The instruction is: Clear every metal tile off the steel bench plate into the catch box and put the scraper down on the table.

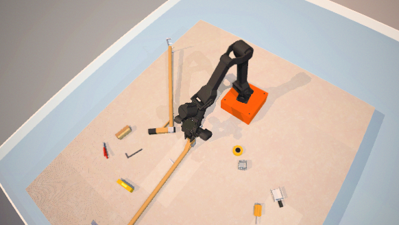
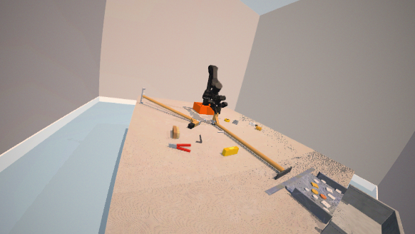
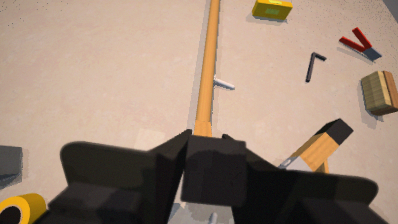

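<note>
The long scraper has a wooden handle (image 1: pixel 161 184) (image 2: pixel 249 146) (image 3: pixel 208 65) and a dark flat blade (image 2: pixel 283 173). My gripper (image 1: pixel 190 139) (image 2: pixel 216 113) (image 3: pixel 206 136) is shut on the handle's near end. The handle runs away from me, and the blade is by the grey strip (image 2: pixel 278 189) at the plate's near end; whether it touches the table I cannot tell. The steel bench plate has raised side walls (image 2: pixel 313 207) and bears several white, yellow and orange tiles, one an orange tile (image 2: pixel 323 196). The grey catch box (image 2: pixel 369 203) adjoins its far end.
Another long-handled tool (image 1: pixel 171 86) (image 2: pixel 167 107) with a metal hook lies left of the arm. A yellow block (image 1: pixel 125 185) (image 2: pixel 230 151) (image 3: pixel 272 9), red pliers (image 1: pixel 105 151) (image 2: pixel 183 145), a hex key (image 3: pixel 310 66) and a wooden block (image 3: pixel 379 93) lie left of the handle; a yellow tape roll (image 1: pixel 238 150) lies right.
</note>
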Available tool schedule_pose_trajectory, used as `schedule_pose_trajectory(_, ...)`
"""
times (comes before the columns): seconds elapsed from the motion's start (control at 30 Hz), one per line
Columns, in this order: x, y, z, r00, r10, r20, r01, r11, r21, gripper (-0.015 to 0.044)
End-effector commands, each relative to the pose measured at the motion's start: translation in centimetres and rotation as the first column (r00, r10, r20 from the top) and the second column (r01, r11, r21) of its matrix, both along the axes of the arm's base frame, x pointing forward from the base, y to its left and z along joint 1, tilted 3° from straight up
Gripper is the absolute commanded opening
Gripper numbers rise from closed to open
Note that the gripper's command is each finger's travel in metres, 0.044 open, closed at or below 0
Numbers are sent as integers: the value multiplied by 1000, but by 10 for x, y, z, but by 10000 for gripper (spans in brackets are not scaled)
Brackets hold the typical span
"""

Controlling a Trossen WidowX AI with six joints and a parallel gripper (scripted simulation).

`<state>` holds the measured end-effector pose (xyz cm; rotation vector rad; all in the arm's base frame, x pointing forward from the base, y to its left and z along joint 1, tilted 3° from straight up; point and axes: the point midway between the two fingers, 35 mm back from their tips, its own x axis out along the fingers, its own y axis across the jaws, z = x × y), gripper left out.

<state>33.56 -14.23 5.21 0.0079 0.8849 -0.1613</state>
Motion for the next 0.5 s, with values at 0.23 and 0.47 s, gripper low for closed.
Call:
schedule_pose_trajectory(0.23, 0, 12, 0, 1000, -28, 4, 28, 1000, -2, 0)
schedule_pose_trajectory(0.47, -6, 13, 1, 1000, -29, 4, 29, 1000, -2, 0)
